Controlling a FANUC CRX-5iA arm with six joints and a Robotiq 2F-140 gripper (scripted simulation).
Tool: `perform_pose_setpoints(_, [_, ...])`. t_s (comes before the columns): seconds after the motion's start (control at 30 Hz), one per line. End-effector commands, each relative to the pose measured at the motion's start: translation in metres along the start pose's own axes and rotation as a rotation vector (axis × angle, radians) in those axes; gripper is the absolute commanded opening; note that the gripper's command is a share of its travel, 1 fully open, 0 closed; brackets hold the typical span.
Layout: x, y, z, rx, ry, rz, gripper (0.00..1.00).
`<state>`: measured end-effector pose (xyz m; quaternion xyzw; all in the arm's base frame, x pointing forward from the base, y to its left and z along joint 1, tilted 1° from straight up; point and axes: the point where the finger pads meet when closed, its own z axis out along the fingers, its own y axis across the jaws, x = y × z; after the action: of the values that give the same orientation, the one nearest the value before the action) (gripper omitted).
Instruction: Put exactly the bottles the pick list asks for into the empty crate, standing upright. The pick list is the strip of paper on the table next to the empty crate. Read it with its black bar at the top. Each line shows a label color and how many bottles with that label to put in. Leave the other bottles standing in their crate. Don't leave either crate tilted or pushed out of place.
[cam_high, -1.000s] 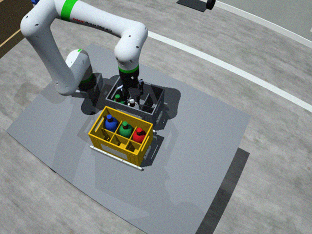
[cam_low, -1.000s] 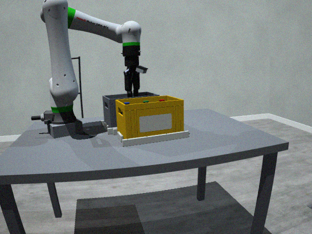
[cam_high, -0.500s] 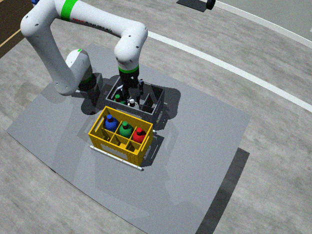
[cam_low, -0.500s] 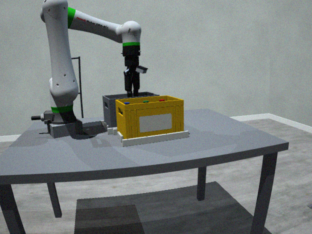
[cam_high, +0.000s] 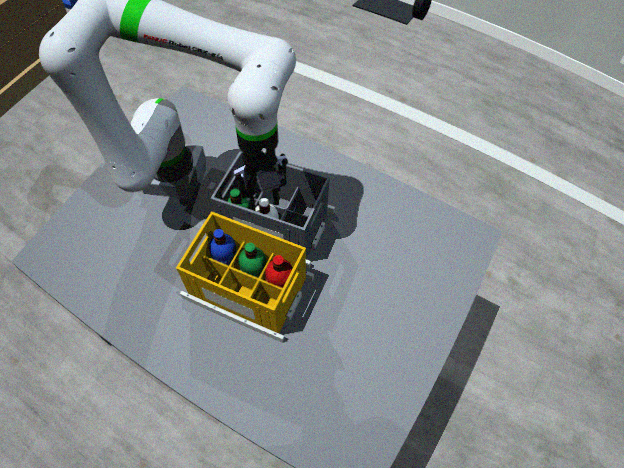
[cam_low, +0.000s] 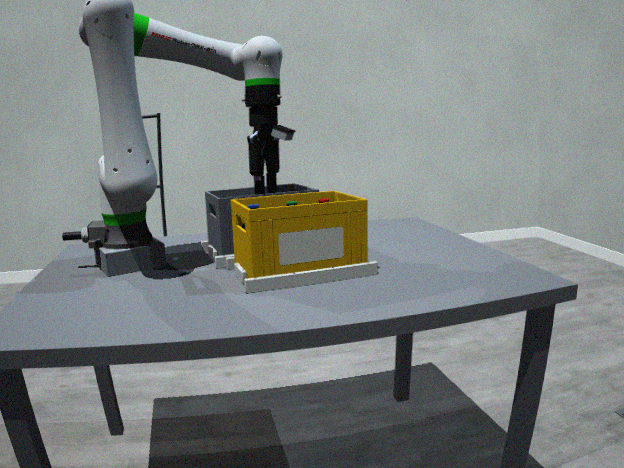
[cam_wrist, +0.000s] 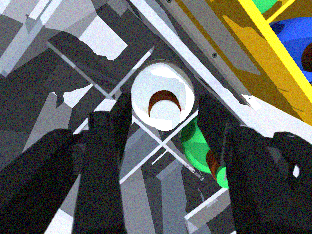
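A grey crate (cam_high: 294, 232) (cam_low: 217, 221) stands behind a yellow crate (cam_high: 236, 297) (cam_low: 257, 241). In the grey crate a white-label bottle (cam_high: 264, 205) (cam_wrist: 162, 97) stands upright, with a green-label bottle (cam_high: 235, 196) (cam_wrist: 197, 147) in the cell beside it. My gripper (cam_high: 262, 193) (cam_low: 265, 188) (cam_wrist: 165, 108) hangs just above the white bottle's cap. Its fingers are apart on either side and hold nothing. The yellow crate holds a blue bottle (cam_high: 221, 245), a green bottle (cam_high: 251, 257) and a red bottle (cam_high: 277, 270), all upright. I cannot make out the pick list.
White stop rails (cam_low: 312, 277) (cam_high: 226, 314) run along the crates' feet. The arm's base (cam_low: 126, 251) sits on the table left of the grey crate. The grey crate's right-hand cells (cam_high: 307, 193) hold nothing.
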<state>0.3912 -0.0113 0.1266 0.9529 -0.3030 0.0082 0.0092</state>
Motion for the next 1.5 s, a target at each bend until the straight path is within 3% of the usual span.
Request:
perform_pose_setpoints(0.0, [0.0,0.0,-0.011,0.001,0.001,0.0,0.44])
perform_pose_setpoints(0.9, [0.0,0.0,-0.069,0.001,0.001,0.0,0.44])
perform_pose_setpoints(1.47, [-0.051,-0.053,-0.093,0.001,0.001,0.0,0.44])
